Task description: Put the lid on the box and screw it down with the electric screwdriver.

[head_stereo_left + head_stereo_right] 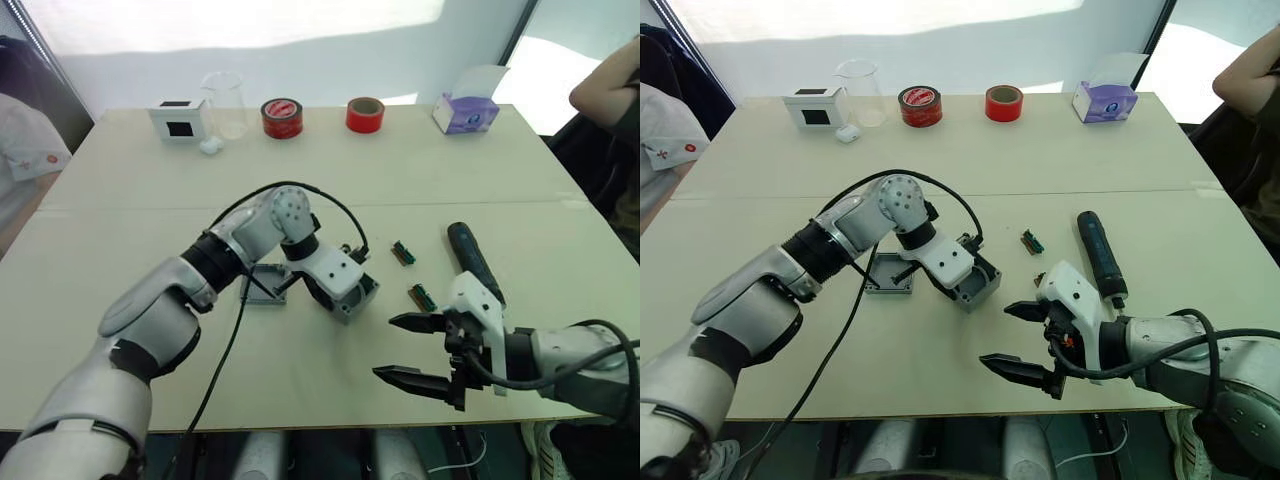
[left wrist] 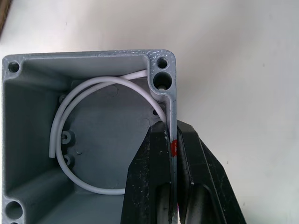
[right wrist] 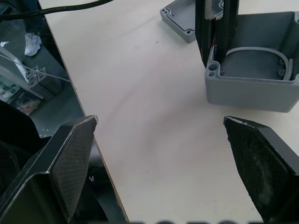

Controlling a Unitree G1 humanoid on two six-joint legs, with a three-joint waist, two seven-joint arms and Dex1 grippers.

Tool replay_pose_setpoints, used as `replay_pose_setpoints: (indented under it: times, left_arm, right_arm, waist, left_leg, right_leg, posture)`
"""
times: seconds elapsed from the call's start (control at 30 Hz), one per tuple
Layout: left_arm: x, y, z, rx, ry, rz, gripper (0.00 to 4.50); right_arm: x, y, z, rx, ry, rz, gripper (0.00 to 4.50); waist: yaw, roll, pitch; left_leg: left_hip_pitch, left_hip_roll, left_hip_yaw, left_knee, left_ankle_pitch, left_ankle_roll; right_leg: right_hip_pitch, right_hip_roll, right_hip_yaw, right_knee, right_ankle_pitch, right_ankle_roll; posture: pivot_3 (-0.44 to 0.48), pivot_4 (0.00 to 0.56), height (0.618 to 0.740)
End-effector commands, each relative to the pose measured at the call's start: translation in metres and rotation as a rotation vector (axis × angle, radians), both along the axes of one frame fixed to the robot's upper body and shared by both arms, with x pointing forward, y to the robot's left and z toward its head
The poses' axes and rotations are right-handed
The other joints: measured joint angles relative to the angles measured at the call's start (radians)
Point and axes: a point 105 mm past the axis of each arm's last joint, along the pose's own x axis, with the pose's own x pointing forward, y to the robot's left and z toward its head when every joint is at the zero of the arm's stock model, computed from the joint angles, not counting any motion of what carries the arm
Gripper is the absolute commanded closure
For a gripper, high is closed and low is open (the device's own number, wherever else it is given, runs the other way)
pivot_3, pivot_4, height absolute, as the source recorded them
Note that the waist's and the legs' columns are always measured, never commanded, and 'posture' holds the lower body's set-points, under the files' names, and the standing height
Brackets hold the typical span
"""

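Left claw [image 2: 170,186] is clamped on one wall of the deep square grey box [image 2: 88,135], one black finger inside, one outside, pinching right at the small red mark. Box sits open-top at mid surface, a white wire loop [image 2: 84,140] coiled inside. Shallow square grey lid [image 1: 889,277] lies flat on the surface just left of the box, rim side up, close to the box but not on it.

Right claw [image 1: 412,350] is spread wide open, holding nothing, hovering over the near right part of the surface, apart from the box. Long dark pen-style electric screwdriver [image 1: 1098,253] lies on the surface to the right, just beyond the right claw. Two small green-brown blocks [image 1: 403,252] lie between box and screwdriver.

Pale beige surface [image 1: 450,170]. Along its far edge: white cube with black window [image 1: 180,119], clear plastic beaker [image 1: 226,104], two red tape rolls [image 1: 282,118], purple-white tissue box [image 1: 466,112]. A person's arm [image 1: 605,85] at far right, another person's white sleeve [image 1: 25,145] at left. White wall behind.
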Motion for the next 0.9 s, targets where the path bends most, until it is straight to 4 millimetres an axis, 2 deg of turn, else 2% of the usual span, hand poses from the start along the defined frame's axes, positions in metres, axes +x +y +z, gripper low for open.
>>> replay_pose_setpoints:
  times: [0.03,0.07,0.1,0.3,0.37,0.5,0.63,0.77,0.83,0.9]
  left_arm:
    - [0.001,0.003,0.005,0.004,-0.027,-0.024,4.00]
    - [0.000,0.004,0.005,0.002,-0.020,-0.024,4.00]
    - [-0.001,0.005,0.005,0.001,-0.015,-0.023,3.76]
    - [-0.001,0.009,0.014,-0.023,-0.006,0.012,1.68]
    - [-0.004,0.013,0.022,-0.041,0.017,0.029,1.68]
    - [0.000,0.018,0.057,-0.189,0.079,0.181,1.68]
    - [0.002,0.028,0.077,-0.292,0.117,0.315,1.68]
    - [0.008,0.044,0.104,-0.474,0.158,0.576,1.68]
    - [0.018,0.058,0.112,-0.532,0.148,0.770,1.68]
    - [0.032,0.079,0.113,-0.547,0.151,1.081,1.68]
  right_arm:
    - [-0.005,0.005,0.011,0.011,-0.040,0.023,0.00]
    - [-0.005,0.005,0.011,0.013,-0.037,0.022,0.00]
    - [-0.005,0.005,0.011,0.013,-0.034,0.022,0.00]
    - [0.000,0.004,0.013,0.005,-0.037,0.038,0.00]
    - [0.002,0.005,0.014,0.007,-0.040,0.049,0.00]
    - [0.006,0.006,0.018,0.022,-0.043,0.068,0.00]
    - [0.007,0.008,0.022,0.048,-0.046,0.078,0.00]
    - [0.011,0.006,0.024,0.061,-0.069,0.071,0.00]
    - [0.014,0.007,0.031,0.084,-0.101,0.072,0.00]
    - [0.027,0.013,0.048,0.135,-0.213,0.054,0.00]
  waist:
    - [0.001,0.000,0.000]
    - [0.001,0.000,0.000]
    - [0.001,0.000,0.000]
    - [0.001,0.000,0.000]
    - [-0.001,0.000,0.000]
    - [-0.003,0.000,0.000]
    - [0.000,0.000,0.000]
    - [-0.003,0.000,0.000]
    - [-0.004,0.000,0.000]
    - [-0.004,-0.001,0.000]
  left_leg:
    - [0.000,0.000,0.000,0.000,0.000,0.000]
    - [0.000,0.000,0.000,0.000,0.000,0.000]
    - [0.000,0.000,0.000,0.000,0.000,0.000]
    - [0.000,0.000,0.000,0.000,0.000,0.000]
    - [0.000,0.000,0.000,0.000,0.000,0.000]
    - [0.000,0.000,0.000,0.000,0.000,0.000]
    - [0.000,0.000,0.000,0.001,0.000,0.000]
    - [0.000,0.000,0.000,0.001,0.000,0.000]
    - [0.000,0.000,0.000,0.001,0.000,0.000]
    - [0.000,0.000,0.000,0.001,0.000,0.000]
  right_leg:
    - [0.000,0.000,0.000,0.000,0.000,0.000]
    - [0.000,0.000,0.000,0.000,0.000,0.000]
    - [0.000,0.000,0.000,0.000,0.000,0.000]
    - [0.000,0.000,0.000,0.000,0.000,0.000]
    - [0.000,0.000,0.000,0.000,0.000,0.000]
    - [-0.001,0.000,0.000,0.001,0.000,0.000]
    - [0.000,0.000,0.000,0.001,0.000,0.000]
    - [-0.001,0.001,0.000,0.002,0.000,0.001]
    - [-0.001,0.001,0.000,0.002,-0.001,0.001]
    - [-0.001,0.001,0.000,0.003,-0.001,0.001]
  posture:
    - [0.000,0.150,0.740]
    - [0.000,0.150,0.740]
    - [0.000,0.150,0.740]
    - [0.000,0.150,0.740]
    - [0.000,0.150,0.740]
    - [0.000,0.150,0.740]
    - [0.000,0.150,0.740]
    - [0.000,0.150,0.740]
    - [0.000,0.150,0.740]
    - [0.000,0.150,0.740]
